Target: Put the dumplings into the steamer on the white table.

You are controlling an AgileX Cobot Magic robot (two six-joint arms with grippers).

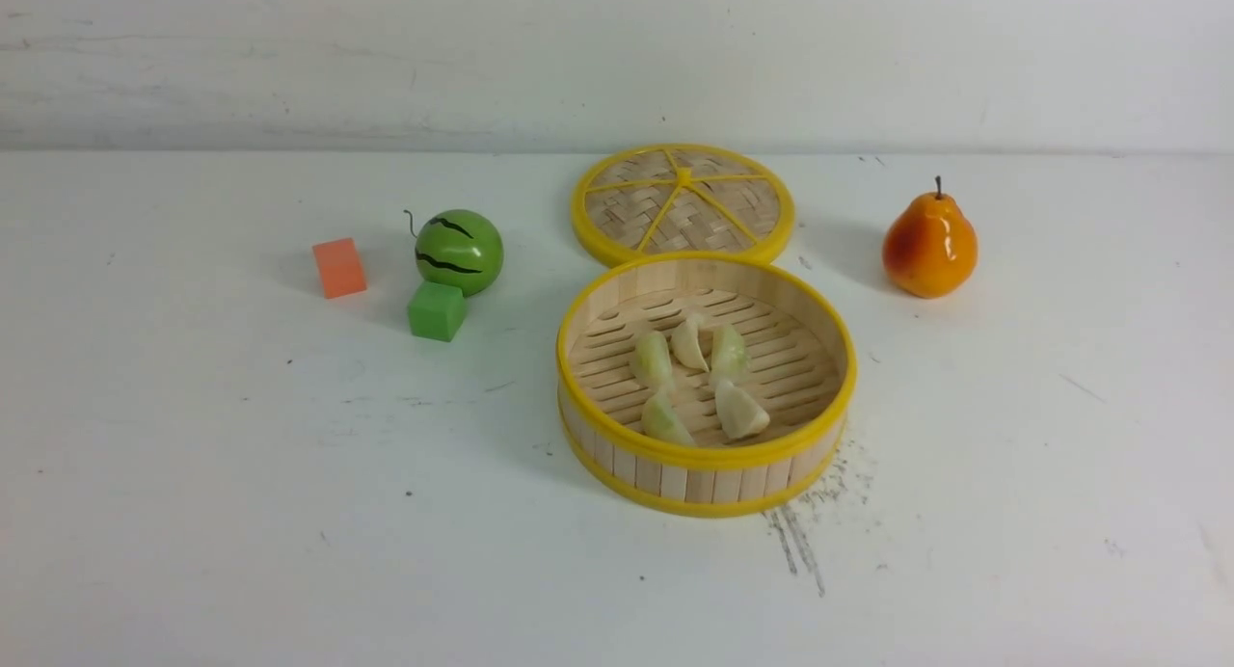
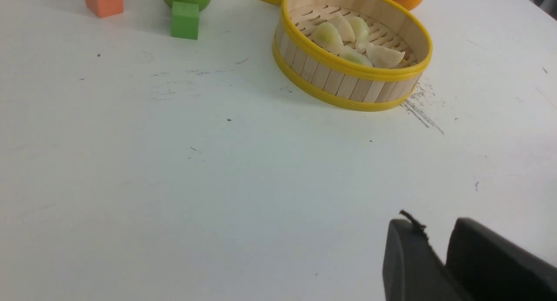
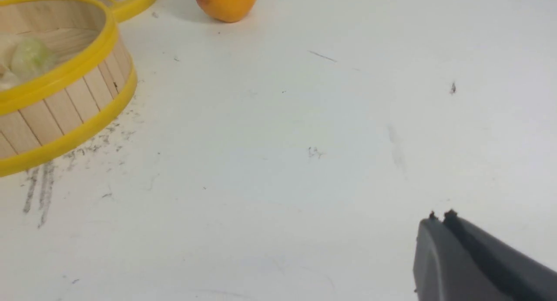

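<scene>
Spreading across everything I see, the white table [image 1: 193,513] carries dark scuffs and a streak of scratch marks just near-right of the steamer [image 1: 706,474], which stands a little right of centre and is the biggest object on it. Touching the steamer's far rim lies the flat woven lid [image 1: 683,204] with its yellow spokes. Well to the right of both stands an orange pear [image 1: 929,245], upright with its stem up. Off to the left of the steamer sits a green striped watermelon ball [image 1: 459,252], with a green cube [image 1: 436,310] just in front of it on the near side and an orange cube [image 1: 338,268] a bit farther left, apart from the ball. All five dumplings [image 1: 701,383] lie on the steamer's slatted floor, clustered around its middle and toward the near wall, some touching one another; none lies on the bare table. My arms do not show in the front view. My left gripper [image 2: 437,244] hangs over bare table on the near side, well apart from the steamer, its dark fingers a narrow gap apart with nothing between them. My right gripper [image 3: 439,216] hangs over bare table to the near right of the steamer, fingertips pressed together and holding nothing.
</scene>
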